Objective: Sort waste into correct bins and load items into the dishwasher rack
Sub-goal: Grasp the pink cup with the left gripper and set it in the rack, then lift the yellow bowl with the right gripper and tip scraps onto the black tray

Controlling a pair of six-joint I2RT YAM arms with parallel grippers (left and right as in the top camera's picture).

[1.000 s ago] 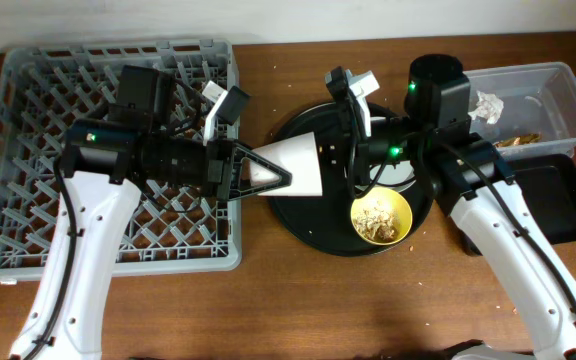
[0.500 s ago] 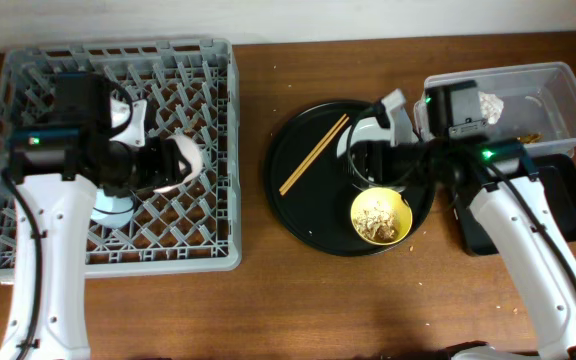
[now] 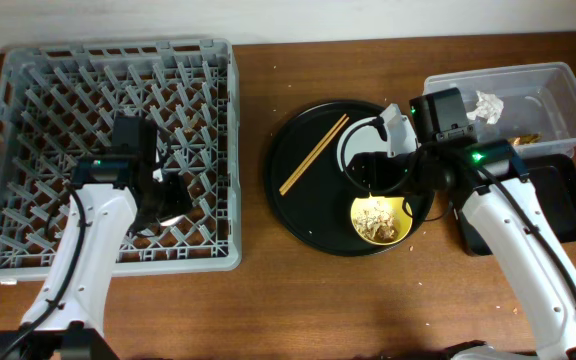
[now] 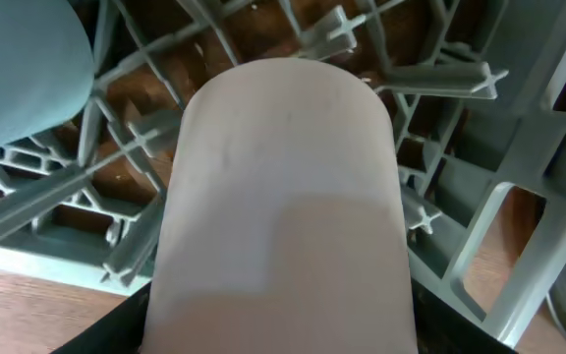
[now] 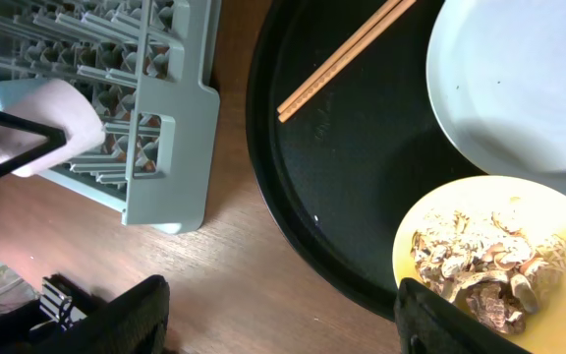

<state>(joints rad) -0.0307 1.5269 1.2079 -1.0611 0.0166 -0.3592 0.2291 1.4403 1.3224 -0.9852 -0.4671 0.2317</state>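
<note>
Lowering since half a second ago, my left claw (image 3: pixel 164 204) grips the pink cup (image 4: pixel 283 197) among front pegs of the dishwasher rack (image 3: pixel 28 255); right claw (image 5: pixel 281 313) gapes open above the round black tray (image 3: pixel 303 215), also lowered.

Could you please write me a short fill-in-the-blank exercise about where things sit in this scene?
1. The wooden chopsticks lie on the round ____ tray.
2. The beige food bits sit in the ____ bowl.
3. The crumpled white tissue lies inside the ____ plastic tub.
4. The pink cup sits in the ____ dishwasher rack.
Missing words: black; yellow; clear; grey.
</note>
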